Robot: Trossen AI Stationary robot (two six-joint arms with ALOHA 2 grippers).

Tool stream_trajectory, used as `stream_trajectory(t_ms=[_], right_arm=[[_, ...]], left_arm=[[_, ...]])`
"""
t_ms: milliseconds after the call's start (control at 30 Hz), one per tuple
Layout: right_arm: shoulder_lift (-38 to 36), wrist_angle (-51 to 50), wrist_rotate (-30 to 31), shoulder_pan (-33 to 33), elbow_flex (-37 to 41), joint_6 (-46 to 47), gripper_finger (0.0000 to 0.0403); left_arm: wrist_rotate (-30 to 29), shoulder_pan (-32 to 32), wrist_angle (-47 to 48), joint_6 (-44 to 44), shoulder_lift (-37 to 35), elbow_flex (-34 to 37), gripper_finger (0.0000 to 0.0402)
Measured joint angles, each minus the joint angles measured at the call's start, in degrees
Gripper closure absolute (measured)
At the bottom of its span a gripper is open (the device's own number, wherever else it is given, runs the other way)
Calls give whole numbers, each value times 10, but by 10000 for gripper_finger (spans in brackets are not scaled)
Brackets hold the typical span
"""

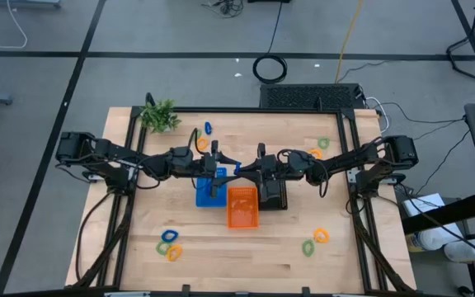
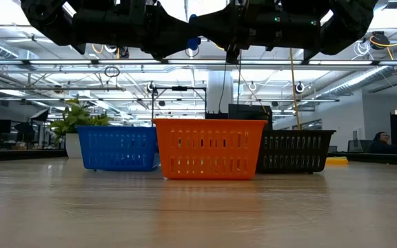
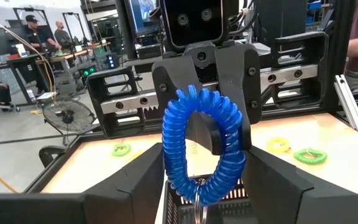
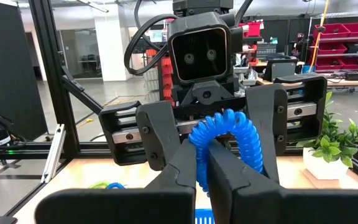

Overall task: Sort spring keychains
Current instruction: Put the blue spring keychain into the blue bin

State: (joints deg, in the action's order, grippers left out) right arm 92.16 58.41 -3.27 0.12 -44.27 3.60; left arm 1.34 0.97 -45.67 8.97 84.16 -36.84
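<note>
Pinched between my right fingers [image 4: 201,165], a blue spring keychain [image 3: 204,146] hangs above the table, just right of the blue basket [image 1: 211,188]; my left gripper [image 1: 218,158] stands wide around it. If both pull, I judge the coil could stretch and spring away.
</note>
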Motion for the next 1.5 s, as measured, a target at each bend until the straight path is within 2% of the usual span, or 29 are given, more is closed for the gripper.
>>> stream_trajectory(t_ms=[533, 1033, 1233, 1300, 1400, 1500], right_arm=[[0, 0, 0, 0, 0, 0, 399], [0, 2, 0, 0, 0, 0, 399], [0, 2, 0, 0, 0, 2, 398], [0, 1, 0, 0, 0, 2, 395], [0, 1, 1, 0, 0, 9, 378], [0, 1, 1, 0, 0, 17, 345]], left_arm=[[0, 0, 0, 0, 0, 0, 196], [1, 0, 10, 11, 0, 0, 365], [1, 0, 11, 17, 0, 0, 366], [0, 0, 10, 15, 0, 0, 355], [0, 0, 10, 14, 0, 0, 347], [0, 0, 11, 17, 0, 0, 361]])
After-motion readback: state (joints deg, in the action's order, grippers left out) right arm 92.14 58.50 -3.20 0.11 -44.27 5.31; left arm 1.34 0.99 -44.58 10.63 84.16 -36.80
